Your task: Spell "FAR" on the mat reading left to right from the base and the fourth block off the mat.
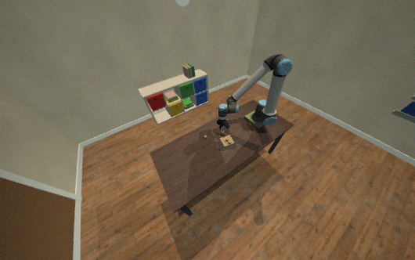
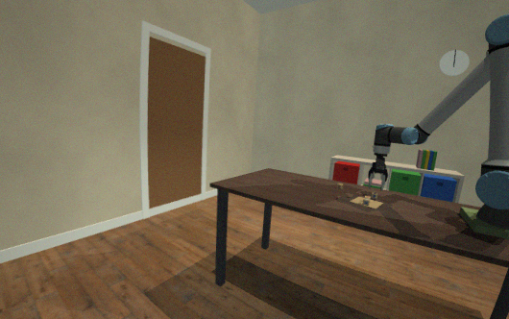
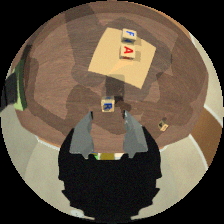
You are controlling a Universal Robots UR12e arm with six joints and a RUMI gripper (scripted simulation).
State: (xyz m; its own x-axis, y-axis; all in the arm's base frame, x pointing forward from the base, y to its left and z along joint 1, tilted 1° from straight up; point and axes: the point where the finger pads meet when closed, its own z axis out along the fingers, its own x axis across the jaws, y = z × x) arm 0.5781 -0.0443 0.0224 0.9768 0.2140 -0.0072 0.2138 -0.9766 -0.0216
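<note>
In the wrist view the tan mat (image 3: 120, 57) lies on the dark table, with the F block (image 3: 129, 35) and the A block (image 3: 128, 51) side by side on it. The R block (image 3: 107, 105) sits on the table off the mat's near edge, straight below my gripper (image 3: 107, 111). The fingers stand partly open and hold nothing; they hang above the R block, one to each side of it. A fourth block (image 3: 162, 126) lies off the mat to the right, its letter too small to read. In the top view the gripper (image 1: 223, 127) hovers beside the mat (image 1: 226, 142).
The arm's base stands on a green plate (image 1: 256, 119) at the table's far end. A white shelf with coloured bins (image 1: 176, 95) stands by the wall behind the table. The fourth block (image 1: 205, 136) lies left of the mat.
</note>
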